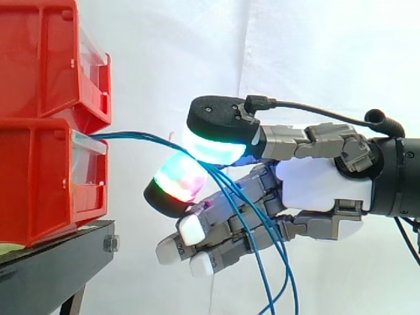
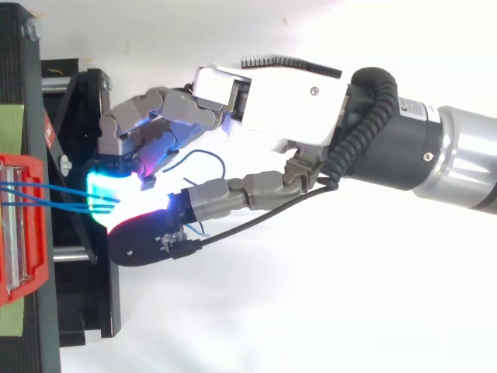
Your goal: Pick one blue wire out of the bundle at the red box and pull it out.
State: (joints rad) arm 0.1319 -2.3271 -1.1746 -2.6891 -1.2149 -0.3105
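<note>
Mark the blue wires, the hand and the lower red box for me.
blue wires (image 1: 138, 135): side view, on the stretch just outside the box.
hand (image 1: 315, 184): side view, on the white palm.
lower red box (image 1: 39, 184): side view, on its side wall.

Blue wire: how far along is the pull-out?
Done: the hand is at the wires. In hand: its fingers pinch them beside the red box; whether just one, unclear. Left: the wires run into the box, so the pull-out remains.

No text legible, the only print is a small white label (image 2: 417, 109) on the arm (image 2: 466, 155) near its wrist in the top view, too small to read.
</note>
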